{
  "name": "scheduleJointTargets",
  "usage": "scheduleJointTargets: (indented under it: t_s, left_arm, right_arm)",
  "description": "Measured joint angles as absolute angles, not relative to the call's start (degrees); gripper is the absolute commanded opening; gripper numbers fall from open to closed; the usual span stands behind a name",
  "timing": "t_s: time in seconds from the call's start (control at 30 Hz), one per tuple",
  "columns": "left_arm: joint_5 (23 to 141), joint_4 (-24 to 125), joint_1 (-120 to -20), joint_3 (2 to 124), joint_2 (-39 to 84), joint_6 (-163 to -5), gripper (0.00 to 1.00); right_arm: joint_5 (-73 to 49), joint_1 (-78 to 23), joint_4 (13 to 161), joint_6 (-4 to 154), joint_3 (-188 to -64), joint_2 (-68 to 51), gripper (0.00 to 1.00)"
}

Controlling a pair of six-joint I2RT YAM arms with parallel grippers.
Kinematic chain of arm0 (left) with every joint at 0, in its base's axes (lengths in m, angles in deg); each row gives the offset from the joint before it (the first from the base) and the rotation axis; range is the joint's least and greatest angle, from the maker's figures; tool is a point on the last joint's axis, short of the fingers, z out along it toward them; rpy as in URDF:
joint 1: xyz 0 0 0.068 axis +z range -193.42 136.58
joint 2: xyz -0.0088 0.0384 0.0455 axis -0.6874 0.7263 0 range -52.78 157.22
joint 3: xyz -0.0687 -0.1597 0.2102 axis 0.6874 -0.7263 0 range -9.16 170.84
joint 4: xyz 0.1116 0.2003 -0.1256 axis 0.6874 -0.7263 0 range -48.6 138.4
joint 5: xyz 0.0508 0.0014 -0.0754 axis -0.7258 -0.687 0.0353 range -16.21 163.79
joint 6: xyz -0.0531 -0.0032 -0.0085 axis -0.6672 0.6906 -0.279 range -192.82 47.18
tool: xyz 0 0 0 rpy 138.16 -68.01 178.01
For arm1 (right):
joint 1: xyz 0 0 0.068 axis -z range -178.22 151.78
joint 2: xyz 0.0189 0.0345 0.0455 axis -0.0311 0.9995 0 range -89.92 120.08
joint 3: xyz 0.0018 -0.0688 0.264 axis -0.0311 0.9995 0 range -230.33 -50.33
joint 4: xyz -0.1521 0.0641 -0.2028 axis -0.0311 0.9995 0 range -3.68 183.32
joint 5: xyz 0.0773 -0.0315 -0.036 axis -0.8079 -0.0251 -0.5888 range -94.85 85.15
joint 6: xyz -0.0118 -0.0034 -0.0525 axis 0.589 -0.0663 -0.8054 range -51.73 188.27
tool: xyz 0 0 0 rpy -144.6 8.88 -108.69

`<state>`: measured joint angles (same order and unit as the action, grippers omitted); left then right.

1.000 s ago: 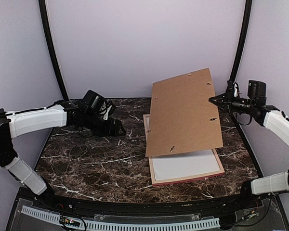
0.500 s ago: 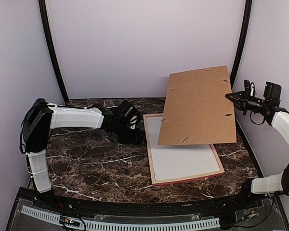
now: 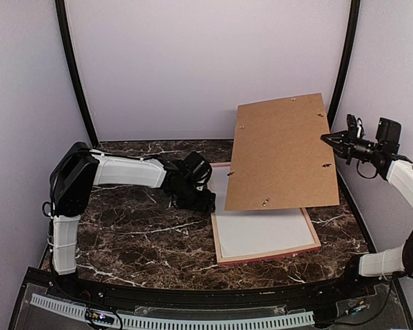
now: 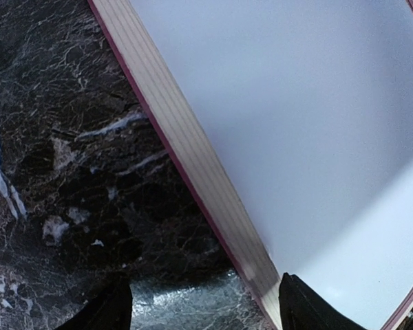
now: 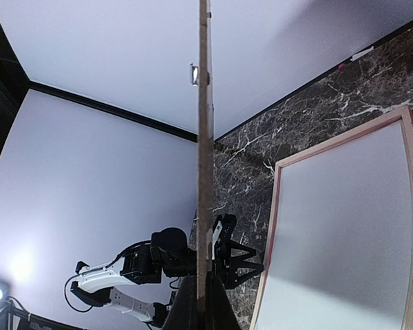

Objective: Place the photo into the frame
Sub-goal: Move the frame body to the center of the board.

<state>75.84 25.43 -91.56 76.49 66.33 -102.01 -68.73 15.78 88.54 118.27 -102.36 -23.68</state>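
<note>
The frame (image 3: 268,256) lies flat right of the table (image 3: 138,234) centre, long axis pointing away from the bases. My left gripper (image 3: 208,203), wide open and empty, straddles its left rail; my right gripper (image 3: 328,139) pinches the brown backing board (image 3: 282,155) above it.

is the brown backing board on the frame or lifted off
Lifted off: the right gripper holds the backing board by its right edge, tilted in the air above the frame, whose white inside shows.

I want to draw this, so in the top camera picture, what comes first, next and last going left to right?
First the left gripper → brown board → right gripper. The frame is partly hidden by the board, so I skip it.
</note>
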Motion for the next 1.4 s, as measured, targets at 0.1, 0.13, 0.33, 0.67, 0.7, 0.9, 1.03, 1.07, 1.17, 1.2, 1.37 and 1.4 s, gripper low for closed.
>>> scheduleJointTargets:
  t_s: [0.1,0.13,0.33,0.67,0.7,0.9,1.03,1.07,1.17,1.2,1.37,1.4]
  left_arm:
    - [74.8,25.3,-91.7,76.8,67.3,-102.1,0.67]
    - [74.7,25.4,-91.7,76.9,67.4,-102.2,0.66]
    - [73.9,25.6,-92.0,77.1,67.4,-102.2,0.60]
    - [73.9,25.9,-92.0,77.1,67.6,-102.5,0.67]
    - [74.0,25.9,-92.0,77.1,67.6,-102.7,0.68]
    - [75.0,26.9,-92.1,77.1,68.0,-103.7,0.67]
    - [75.0,27.1,-92.2,77.3,68.2,-103.8,0.63]
    - [75.0,27.1,-92.2,77.6,68.4,-103.8,0.62]
    - [74.5,27.1,-92.5,78.7,69.5,-103.7,0.59]
    - [74.2,27.2,-92.6,79.0,69.9,-103.6,0.58]
    - [73.1,27.1,-92.8,79.9,70.6,-103.4,0.51]
    - [72.9,27.1,-92.9,79.9,70.7,-103.4,0.50]
  right_arm:
    - [-69.0,15.8,88.5,118.3,-102.1,-23.5,0.00]
    - [-69.1,15.8,88.5,118.3,-102.0,-23.5,0.00]
    - [-69.4,15.8,88.5,118.1,-101.7,-23.4,0.00]
    - [-69.4,15.8,88.4,117.8,-101.1,-23.4,0.00]
    - [-69.4,15.8,88.5,117.8,-100.9,-23.4,0.00]
    - [-69.4,15.8,88.5,117.4,-100.7,-23.4,0.00]
    - [-69.4,15.8,88.5,116.8,-100.7,-23.2,0.00]
    - [-69.4,15.8,88.5,116.8,-100.7,-23.2,0.00]
    - [-69.5,15.8,88.5,116.8,-100.7,-22.9,0.00]
    - [-69.5,15.8,88.5,116.8,-100.7,-22.8,0.00]
    - [-69.5,15.8,88.5,116.7,-100.7,-22.7,0.00]
    - [-69.5,15.8,88.5,116.6,-100.7,-22.7,0.00]
